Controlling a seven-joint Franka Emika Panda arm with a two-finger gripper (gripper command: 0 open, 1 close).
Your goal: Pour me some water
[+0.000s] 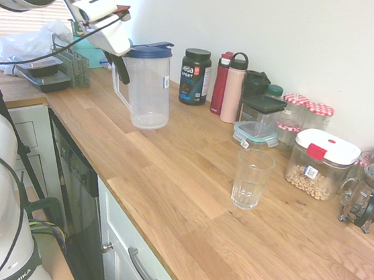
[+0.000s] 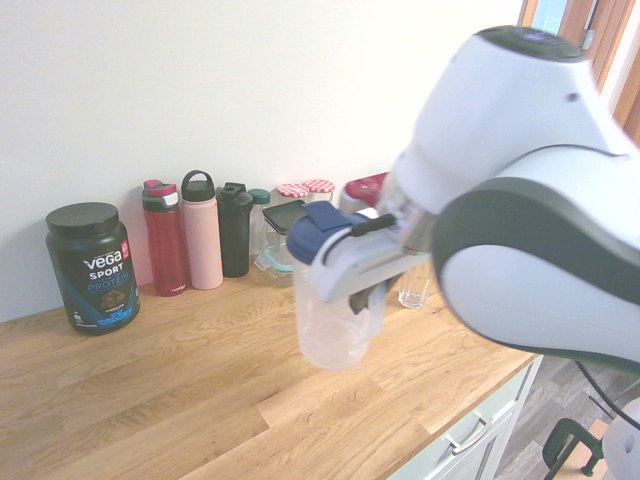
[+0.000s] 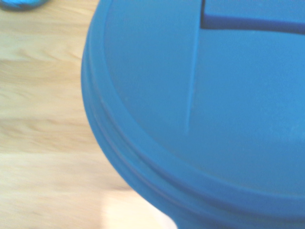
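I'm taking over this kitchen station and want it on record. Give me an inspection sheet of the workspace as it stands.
Surface: wooden countertop, dry where visible.
Job's things: clear pitcher with blue lid, lifted off the counter; drinking glass upright, apart from it.
Clutter: protein tub, bottles, storage containers, French press along the wall.
End effector: shut on the pitcher handle.
Cables: nothing seen on the counter.
Surroundings: white wall, cabinets below.
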